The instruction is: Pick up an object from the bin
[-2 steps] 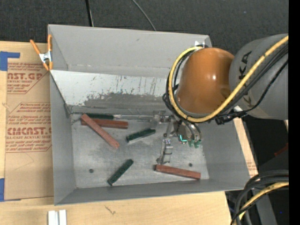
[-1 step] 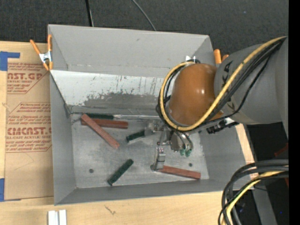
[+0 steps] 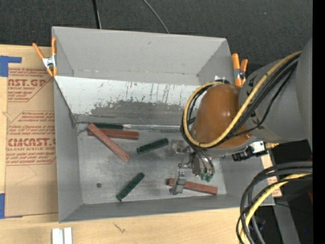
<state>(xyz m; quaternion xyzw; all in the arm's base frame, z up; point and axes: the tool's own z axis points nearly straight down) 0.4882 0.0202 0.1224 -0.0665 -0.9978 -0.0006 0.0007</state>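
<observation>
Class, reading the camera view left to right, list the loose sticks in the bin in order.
Slanted reddish-brown stick → dark green stick near the front wall → dark green stick mid-floor → reddish-brown stick at the end effector. The dark green stick by the back wall and reddish-brown stick beside it overlap the first: omitted.

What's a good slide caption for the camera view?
Gripper low over one end of a red stick in the bin's lower right corner.

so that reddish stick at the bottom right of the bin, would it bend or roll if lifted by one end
Probably stiff: the reddish stick lies dead straight. It looks flat-sided, so it likely slides rather than rolls. Long and thin, it may tilt if gripped at one end.
</observation>
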